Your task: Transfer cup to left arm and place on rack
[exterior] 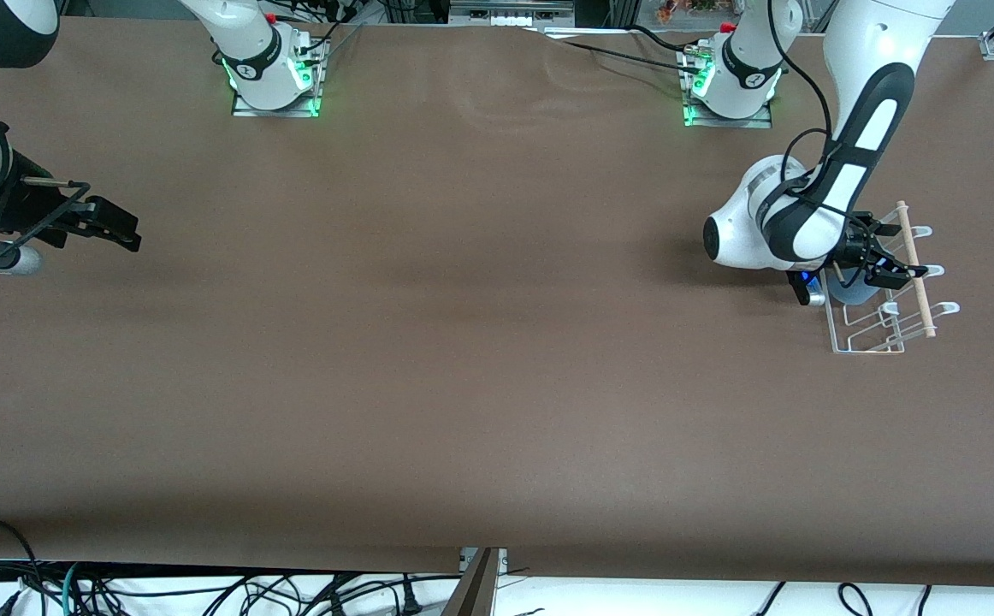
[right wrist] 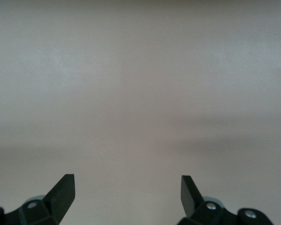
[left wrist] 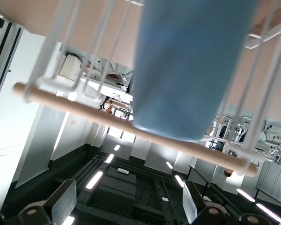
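Note:
The light-blue cup sits in the white wire rack, between the wire prongs and against the pale wooden dowel. My left gripper is open right at the cup, and both fingers stand clear of it. In the front view the left gripper hangs over the rack at the left arm's end of the table, with only a sliver of the cup showing under it. My right gripper is open and holds nothing, waiting over the right arm's end of the table.
The brown table top stretches between the two arms. The right wrist view shows only bare table under the right gripper. Cables hang below the table's front edge.

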Motion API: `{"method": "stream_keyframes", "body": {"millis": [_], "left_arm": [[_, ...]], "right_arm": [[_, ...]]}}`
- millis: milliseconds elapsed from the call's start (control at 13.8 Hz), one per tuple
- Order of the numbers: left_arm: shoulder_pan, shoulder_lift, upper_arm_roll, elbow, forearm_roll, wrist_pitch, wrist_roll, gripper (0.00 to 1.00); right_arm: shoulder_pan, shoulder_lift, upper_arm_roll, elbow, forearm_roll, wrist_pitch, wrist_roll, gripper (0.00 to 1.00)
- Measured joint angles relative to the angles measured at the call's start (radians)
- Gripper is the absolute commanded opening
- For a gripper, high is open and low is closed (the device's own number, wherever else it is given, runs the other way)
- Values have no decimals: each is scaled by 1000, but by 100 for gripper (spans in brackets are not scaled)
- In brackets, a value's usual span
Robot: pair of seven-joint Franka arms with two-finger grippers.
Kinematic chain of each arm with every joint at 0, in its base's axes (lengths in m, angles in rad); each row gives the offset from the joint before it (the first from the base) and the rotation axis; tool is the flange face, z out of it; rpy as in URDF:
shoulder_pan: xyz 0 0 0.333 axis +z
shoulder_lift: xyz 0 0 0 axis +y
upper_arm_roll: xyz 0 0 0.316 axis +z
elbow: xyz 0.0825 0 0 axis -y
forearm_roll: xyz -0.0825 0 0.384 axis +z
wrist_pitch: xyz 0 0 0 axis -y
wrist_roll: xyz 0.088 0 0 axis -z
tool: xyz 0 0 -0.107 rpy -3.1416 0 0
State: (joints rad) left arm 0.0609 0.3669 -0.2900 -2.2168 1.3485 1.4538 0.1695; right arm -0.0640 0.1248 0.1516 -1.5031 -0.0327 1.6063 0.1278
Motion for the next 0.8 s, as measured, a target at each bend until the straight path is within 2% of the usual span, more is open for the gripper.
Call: {"method": "stream_keyframes", "body": {"millis": [289, 434, 795], "left_arm": [[32, -30, 2, 141, -293, 0, -14, 100], [36, -40, 4, 226, -467, -2, -75, 100], [68, -46, 8, 383, -817, -14, -207, 100]], "right_arm": [[0, 0, 0, 0, 0, 0, 0, 100], [0, 0, 0, 0, 0, 0, -4, 100], [-1, 0, 0, 0, 0, 1, -17, 100]]}}
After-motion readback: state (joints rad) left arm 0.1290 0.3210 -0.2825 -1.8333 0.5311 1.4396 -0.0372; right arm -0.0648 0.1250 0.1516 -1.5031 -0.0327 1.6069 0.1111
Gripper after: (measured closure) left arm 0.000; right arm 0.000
